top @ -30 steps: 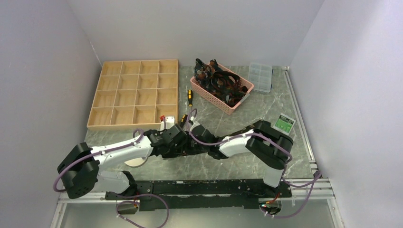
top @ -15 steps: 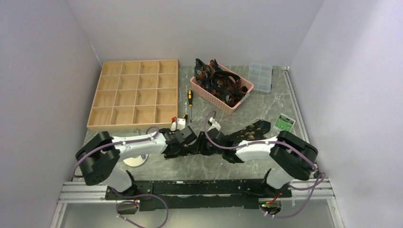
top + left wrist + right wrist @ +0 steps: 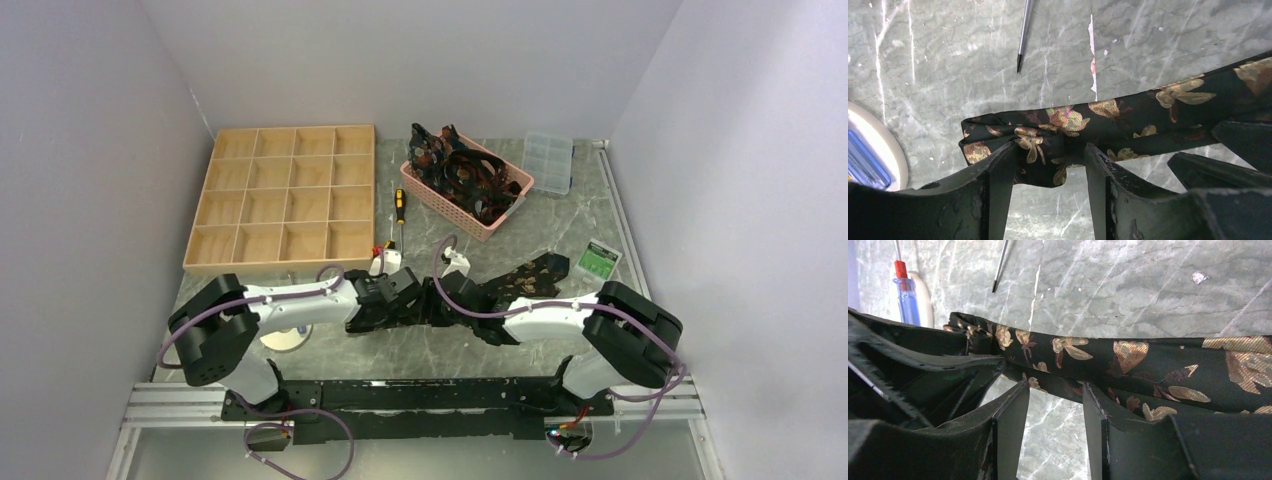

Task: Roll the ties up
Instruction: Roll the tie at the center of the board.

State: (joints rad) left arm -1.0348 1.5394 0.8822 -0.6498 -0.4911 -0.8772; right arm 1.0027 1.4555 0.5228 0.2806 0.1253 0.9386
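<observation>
Necktie, black woven fabric, gold floral pattern point(image 3: 1068, 125) | flat on grey marbled table point(image 3: 1148, 30), front centre, running toward 2 o'clock | likely light, limp, slippery; best pinched at folded end, 9 o'clock | left gripper point(image 3: 1049, 150) parted, straddling fold | right gripper point(image 3: 1055, 386) parted, clamping nothing

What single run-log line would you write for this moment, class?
tie: on table, one end folded over | left gripper: open, astride fold | right gripper: open, over tie alongside | roll: not finished
</observation>
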